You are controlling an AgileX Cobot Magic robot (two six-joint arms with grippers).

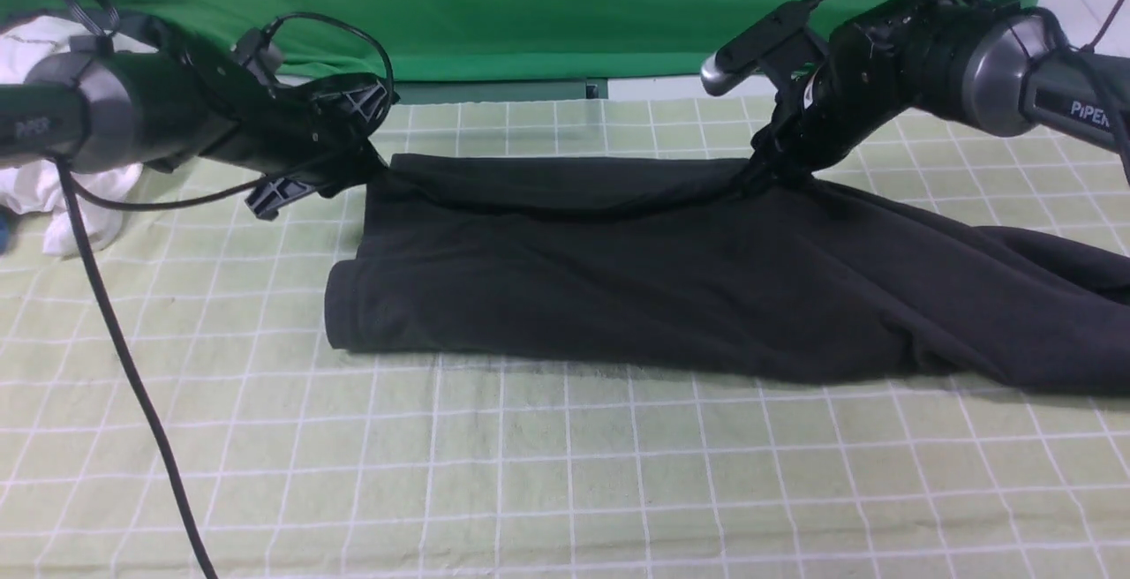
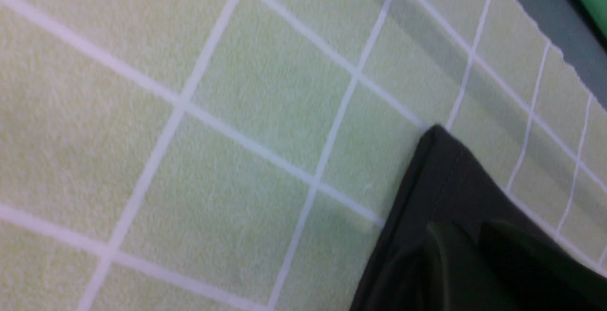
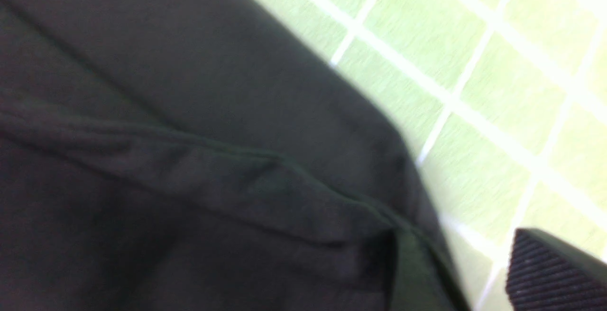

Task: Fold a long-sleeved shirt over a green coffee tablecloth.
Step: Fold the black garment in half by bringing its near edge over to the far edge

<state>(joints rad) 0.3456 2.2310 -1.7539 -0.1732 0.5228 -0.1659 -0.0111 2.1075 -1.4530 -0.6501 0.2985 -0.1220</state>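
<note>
Across the middle of the green coffee tablecloth, the long-sleeved shirt is lying folded lengthwise into a dark band, its squared end pointing to the robot's left and its loose part trailing off to the right edge of the front view. We are finding the left gripper sitting low at the far left corner of that band, touching the fabric. Seen from the left wrist, its two dark fingers are resting on the hemmed corner with a slim gap between them; we cannot tell whether they are pinching the fabric or merely lying on it. We are finding the right gripper reaching down to the shirt's far edge, right of centre, where the fabric is puckering slightly toward it. Seen from the right wrist, one ribbed pad is standing clear of the shirt with checked cloth showing beside it, so the jaws are apparently standing parted with nothing between them, though that picture is blurred. Beyond the cloth a plain green backdrop is hanging, and a white garment is lying at the left edge.
</note>
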